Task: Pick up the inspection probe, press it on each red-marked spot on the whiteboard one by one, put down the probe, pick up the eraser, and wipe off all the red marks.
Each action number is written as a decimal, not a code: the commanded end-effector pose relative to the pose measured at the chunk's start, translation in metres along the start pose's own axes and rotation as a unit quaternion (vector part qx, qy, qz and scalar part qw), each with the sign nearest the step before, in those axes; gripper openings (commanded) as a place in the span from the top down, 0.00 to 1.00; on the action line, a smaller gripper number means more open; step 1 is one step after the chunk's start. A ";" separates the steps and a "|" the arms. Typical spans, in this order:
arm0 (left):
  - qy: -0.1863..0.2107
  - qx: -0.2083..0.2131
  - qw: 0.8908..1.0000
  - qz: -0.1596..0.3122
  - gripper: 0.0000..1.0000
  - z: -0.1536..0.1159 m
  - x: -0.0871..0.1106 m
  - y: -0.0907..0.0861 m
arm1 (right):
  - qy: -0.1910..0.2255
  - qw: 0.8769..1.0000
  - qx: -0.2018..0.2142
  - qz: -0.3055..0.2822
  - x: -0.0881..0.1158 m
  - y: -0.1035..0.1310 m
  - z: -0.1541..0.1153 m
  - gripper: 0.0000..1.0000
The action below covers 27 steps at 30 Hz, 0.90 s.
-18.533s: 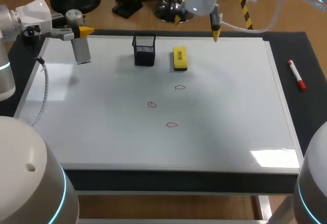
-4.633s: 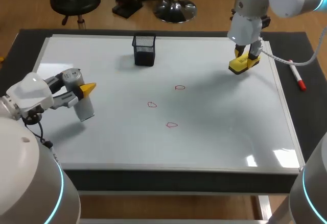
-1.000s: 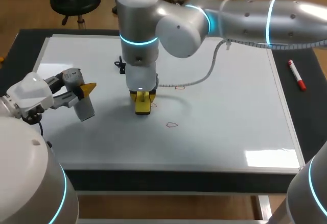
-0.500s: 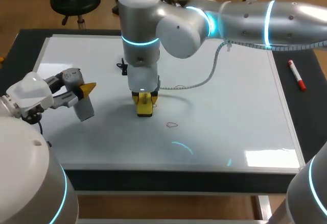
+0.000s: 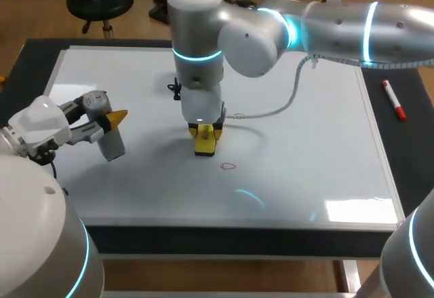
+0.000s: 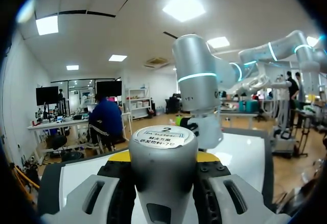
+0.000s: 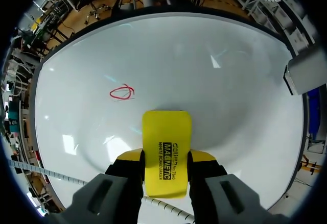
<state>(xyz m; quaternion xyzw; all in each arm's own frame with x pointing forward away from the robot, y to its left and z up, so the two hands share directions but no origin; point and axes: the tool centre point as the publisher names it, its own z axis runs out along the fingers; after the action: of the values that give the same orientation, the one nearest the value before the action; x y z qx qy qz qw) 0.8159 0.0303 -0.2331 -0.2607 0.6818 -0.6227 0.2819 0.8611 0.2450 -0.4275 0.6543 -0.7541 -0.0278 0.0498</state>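
Observation:
My right arm reaches over to the middle of the whiteboard (image 5: 319,142). Its gripper (image 5: 205,135) is shut on the yellow eraser (image 5: 205,143), which rests flat on the board; from the right wrist the eraser (image 7: 166,147) sits between the fingers of that gripper (image 7: 164,162). One red mark (image 5: 228,166) lies just ahead of the eraser and shows as a red mark (image 7: 122,93) in the right wrist view. Another red mark (image 5: 238,116) lies behind the arm's cable. At the board's left my left gripper (image 5: 102,123) is shut on the grey inspection probe (image 5: 110,138), held above the board; its round cap is the probe (image 6: 163,140) between the left gripper (image 6: 163,157) fingers.
A red marker pen (image 5: 393,100) lies on the dark table right of the board. The black mesh pen holder (image 5: 175,87) is almost wholly hidden behind my right arm. A white cable (image 5: 285,104) trails from that arm over the board.
My right gripper has slid the eraser to the right and a little toward the front, over the spot of the middle mark. The left arm has kept still.

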 end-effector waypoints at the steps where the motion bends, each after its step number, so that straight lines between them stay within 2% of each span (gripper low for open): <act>1: -0.002 0.000 1.000 0.000 1.00 0.002 0.000 0.000 | -0.007 1.000 0.005 0.003 0.017 0.002 0.003 1.00; 9: -0.002 0.000 1.000 0.000 1.00 0.002 0.000 0.000 | -0.007 1.000 0.007 0.007 0.020 0.002 0.001 1.00; 15: -0.002 0.000 1.000 0.000 1.00 0.002 0.000 0.000 | -0.017 1.000 -0.001 0.017 0.028 -0.003 -0.014 1.00; 25: -0.002 0.000 1.000 0.000 1.00 0.002 0.000 0.000 | -0.027 0.998 -0.011 0.055 0.070 -0.022 -0.044 1.00; 27: -0.002 0.000 1.000 0.000 1.00 0.002 0.000 0.000 | -0.041 0.997 -0.017 0.066 0.081 -0.027 -0.048 1.00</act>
<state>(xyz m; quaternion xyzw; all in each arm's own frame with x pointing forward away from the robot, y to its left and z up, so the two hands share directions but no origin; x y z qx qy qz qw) 0.8161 0.0302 -0.2331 -0.2606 0.6818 -0.6227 0.2819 0.8817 0.1862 -0.3901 0.6022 -0.7956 -0.0492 0.0444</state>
